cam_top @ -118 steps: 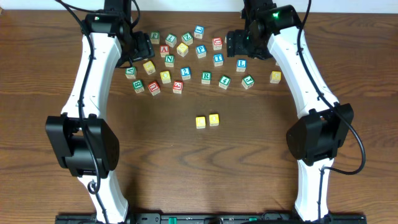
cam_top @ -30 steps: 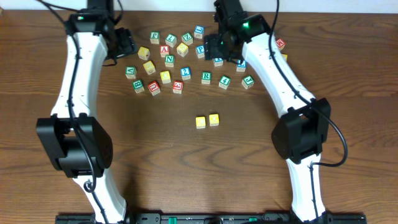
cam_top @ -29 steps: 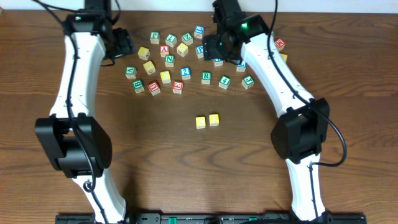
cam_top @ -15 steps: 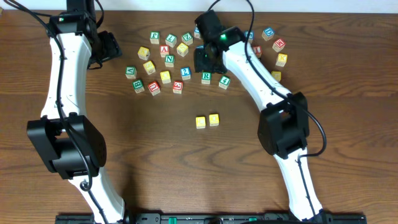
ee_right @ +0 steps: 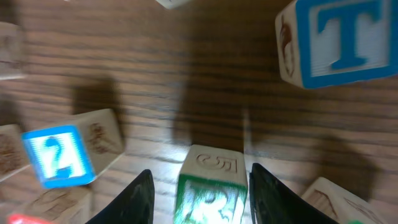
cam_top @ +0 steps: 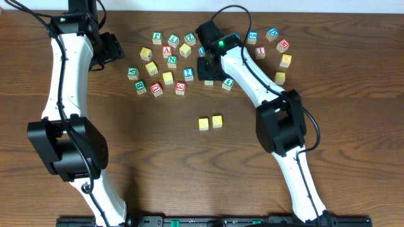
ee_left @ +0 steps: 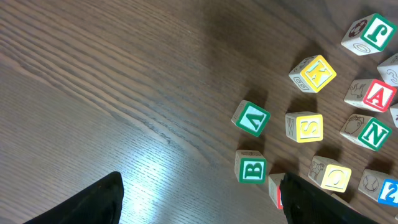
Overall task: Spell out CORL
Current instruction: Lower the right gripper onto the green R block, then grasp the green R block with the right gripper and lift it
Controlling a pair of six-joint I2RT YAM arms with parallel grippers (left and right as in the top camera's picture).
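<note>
in the middle of the table [cam_top: 164,164] one yellow cube [cam_top: 203,123] and a second yellow cube [cam_top: 217,120] are laid side by side, touching or nearly so, well apart from the scattered heap of lettered cubes at the far edge. the right gripper [cam_top: 208,69] is held low over that heap, and in the wrist view its fingers [ee_right: 138,199] are seen spread to either side of a green-faced cube [ee_right: 209,194], with a gap left on both sides, so nothing is gripped yet. the letter is blurred there, but it appears to be the r. the blue l cube cannot be picked out, perhaps because it is hidden under the arm. the left gripper [ee_left: 200,186] is parked off to the side of the heap, spread wide and empty. the cube is judged to be light, rigid and fairly smooth. it is best taken squarely on two opposite flat faces, near mid-height, since a grip on a corner would likely let it twist, and the neighbours such as the blue 2 cube [ee_right: 59,155] could be nudged.
</note>
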